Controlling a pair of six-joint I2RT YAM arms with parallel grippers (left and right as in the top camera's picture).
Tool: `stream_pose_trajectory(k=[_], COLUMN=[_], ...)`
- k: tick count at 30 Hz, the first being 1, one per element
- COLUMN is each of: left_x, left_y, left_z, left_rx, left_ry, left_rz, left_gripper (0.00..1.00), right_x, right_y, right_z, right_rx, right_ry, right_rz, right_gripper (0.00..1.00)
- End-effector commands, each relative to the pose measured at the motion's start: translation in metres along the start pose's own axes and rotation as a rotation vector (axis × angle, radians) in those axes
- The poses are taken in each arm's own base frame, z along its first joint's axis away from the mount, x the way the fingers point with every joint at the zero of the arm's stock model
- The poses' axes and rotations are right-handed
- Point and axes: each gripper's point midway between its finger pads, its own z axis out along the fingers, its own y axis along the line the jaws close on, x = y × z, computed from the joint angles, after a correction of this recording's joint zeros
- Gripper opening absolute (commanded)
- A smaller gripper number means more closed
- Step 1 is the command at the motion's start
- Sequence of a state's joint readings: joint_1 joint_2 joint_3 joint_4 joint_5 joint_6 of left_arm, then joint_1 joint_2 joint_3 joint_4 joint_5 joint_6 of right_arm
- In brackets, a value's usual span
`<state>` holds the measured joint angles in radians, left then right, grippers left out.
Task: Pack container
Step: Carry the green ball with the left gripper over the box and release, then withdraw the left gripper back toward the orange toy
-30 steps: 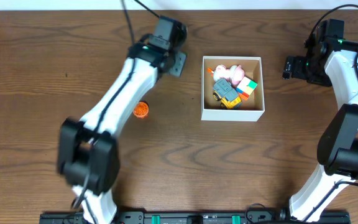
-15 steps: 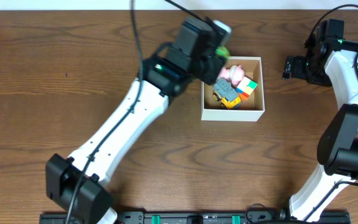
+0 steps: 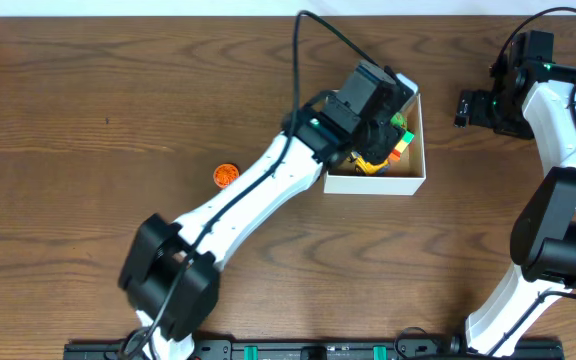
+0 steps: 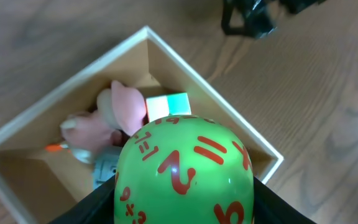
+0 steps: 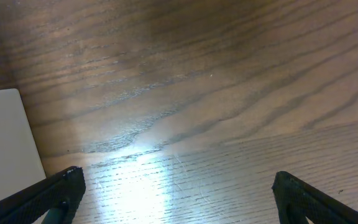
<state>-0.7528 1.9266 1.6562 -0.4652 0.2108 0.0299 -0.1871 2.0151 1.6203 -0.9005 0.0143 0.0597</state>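
Seen from overhead, the container (image 3: 373, 184) sits on the wooden table (image 3: 68, 100) toward two o'clock from the table's middle, a white square box with a brown inside. The left arm reaches across from seven o'clock, and the left gripper (image 3: 388, 115) hangs over the box, its dark fingers pressed against either side of a green ball (image 4: 185, 168) with red numbers on it. In the left wrist view the ball sits above the open box and hides much of its floor. Past the ball I can see a pink soft toy (image 4: 120, 109), a cube with white and teal faces (image 4: 168, 104) just beside it, and a grey toy (image 4: 104, 171) lower down; how they touch each other I cannot tell. A small orange piece (image 3: 226, 176) lies alone on the table at about nine o'clock from the box, well apart from it. The right gripper (image 5: 182, 196) is off toward three o'clock from the box, fingers spread wide over bare wood with nothing between them.
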Motion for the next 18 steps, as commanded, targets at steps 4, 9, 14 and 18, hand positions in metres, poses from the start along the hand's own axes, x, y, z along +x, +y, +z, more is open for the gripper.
stream_pose_trajectory(k=[4,9,14,18], left_x=[-0.004,-0.015,-0.020,-0.019], left_y=[0.005,0.026,0.047,0.062], left_z=[0.012,0.010,0.007,0.004], left_rx=[0.001,-0.074,-0.114,-0.134], left_ry=[-0.017,-0.064,-0.085,-0.081], left_rz=[0.027,0.030,0.008,-0.013], left_gripper=[0.68,0.73,0.87,0.95], right_x=[0.002,0.002,0.002,0.002], right_y=[-0.004,-0.004,-0.004,-0.004], right_z=[0.001,0.001,0.001,0.001], right_rx=[-0.001,-0.001,-0.001,-0.001], right_ry=[0.005,0.005,0.005,0.005], right_rz=[0.000,0.000,0.000,0.000], right_gripper=[0.99,0.99,0.99,0.99])
